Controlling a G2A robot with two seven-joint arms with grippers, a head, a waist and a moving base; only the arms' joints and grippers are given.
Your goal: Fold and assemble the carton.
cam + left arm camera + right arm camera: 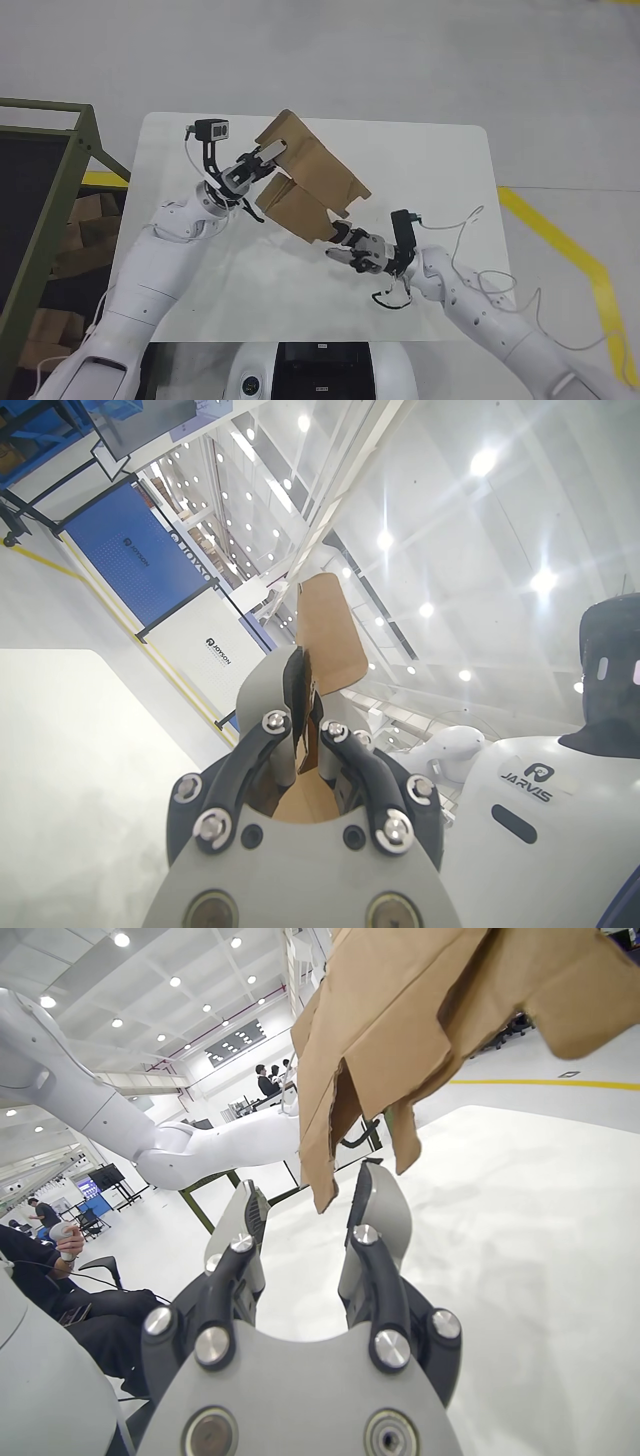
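Observation:
A brown cardboard carton point(305, 180), partly unfolded, hangs tilted above the middle of the white table point(430, 160). My left gripper point(268, 158) is shut on the carton's left edge; in the left wrist view a rounded flap point(325, 635) sticks up past the pinched fingers point(260, 695). My right gripper point(338, 240) is open just below the carton's lower corner. In the right wrist view the carton point(400, 1018) hangs above, and one flap tip point(322, 1188) dips between the spread fingers point(382, 1198) without being clamped.
A green metal rack point(50, 170) with cardboard stacked in it stands off the table's left side. Loose cables point(455, 235) trail from my right wrist over the table's right part. Yellow floor tape point(560, 250) runs beyond the right edge.

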